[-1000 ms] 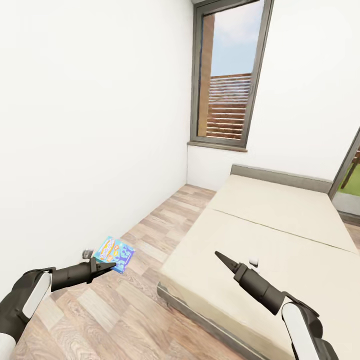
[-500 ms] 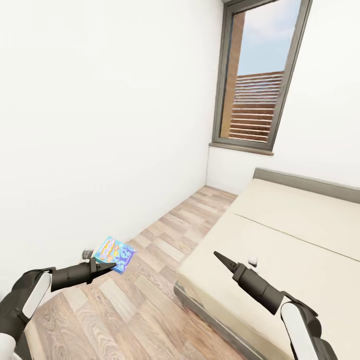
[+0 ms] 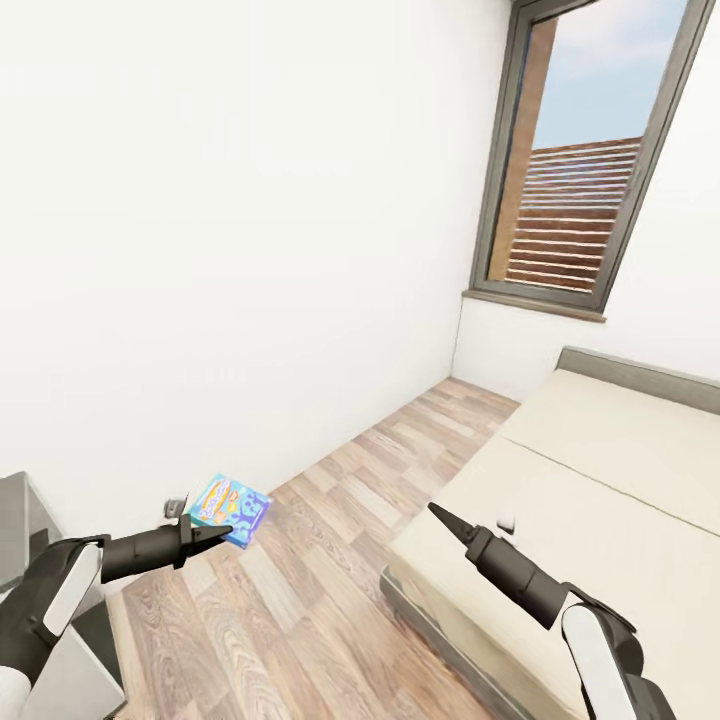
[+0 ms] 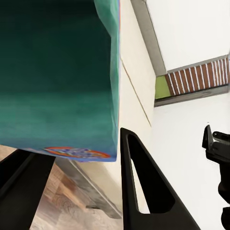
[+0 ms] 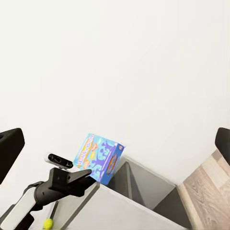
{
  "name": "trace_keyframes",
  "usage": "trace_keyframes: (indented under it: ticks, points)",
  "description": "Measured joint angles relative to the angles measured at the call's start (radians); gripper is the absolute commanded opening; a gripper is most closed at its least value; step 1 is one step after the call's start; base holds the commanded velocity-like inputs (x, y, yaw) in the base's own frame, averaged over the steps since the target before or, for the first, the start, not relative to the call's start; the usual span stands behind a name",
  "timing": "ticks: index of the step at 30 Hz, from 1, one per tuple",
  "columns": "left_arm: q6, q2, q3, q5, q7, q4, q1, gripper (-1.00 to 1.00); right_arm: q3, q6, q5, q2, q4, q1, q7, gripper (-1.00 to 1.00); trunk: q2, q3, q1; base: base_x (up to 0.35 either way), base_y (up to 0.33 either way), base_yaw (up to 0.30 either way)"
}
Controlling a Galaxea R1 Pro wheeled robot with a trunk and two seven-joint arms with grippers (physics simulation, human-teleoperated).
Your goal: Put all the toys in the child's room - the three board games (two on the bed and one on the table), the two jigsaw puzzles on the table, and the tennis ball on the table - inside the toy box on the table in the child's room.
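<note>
Since a second ago the whole head view has swung leftward: the window (image 3: 590,170) and the bed (image 3: 600,500) now sit further right, and a grey corner of the table (image 3: 15,520) has come in at the lower left edge. Both arms keep their places in the view.

Nearest, the left gripper (image 3: 215,532) is clamped on the small blue board game (image 3: 229,508), held above the wood-plank floor (image 3: 330,560). The left wrist view shows the box's teal side (image 4: 57,76) pressed between the two dark fingers (image 4: 143,191). Its lid carries an orange logo and pale blue lettering, too blurred to read in the head view and in the right wrist view (image 5: 99,158).

The right gripper (image 3: 440,518) hangs over the near corner of the bed, holding nothing; in the head view its tips read as one point, while its own wrist view shows the two fingers (image 5: 9,148) wide apart.

In the right wrist view the yellow-green tennis ball (image 5: 47,223) shows low beside the left arm.

Beyond stand the white wall (image 3: 230,220) and the dark-framed window
</note>
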State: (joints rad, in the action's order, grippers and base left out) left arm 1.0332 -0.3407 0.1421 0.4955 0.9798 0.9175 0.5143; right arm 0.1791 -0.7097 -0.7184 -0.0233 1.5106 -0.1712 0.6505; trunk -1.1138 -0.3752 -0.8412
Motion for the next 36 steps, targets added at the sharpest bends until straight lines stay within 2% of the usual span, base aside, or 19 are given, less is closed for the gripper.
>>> trace_keyframes:
  ticks: [7, 36]
  points:
    - [0.002, 0.000, 0.000, 0.011, 0.000, 0.000, 0.000, -1.00, 0.004, 0.000, -0.001, 0.001, 0.000, 0.000, 0.001, 1.00, 0.049, 0.022, 0.027, 0.000, 0.000, 0.097]
    - [-0.002, 0.001, 0.000, 0.009, -0.002, 0.000, 0.000, -1.00, 0.004, 0.000, 0.001, 0.001, -0.001, 0.000, 0.001, 1.00, 0.252, 0.115, 0.138, 0.000, 0.000, 0.001]
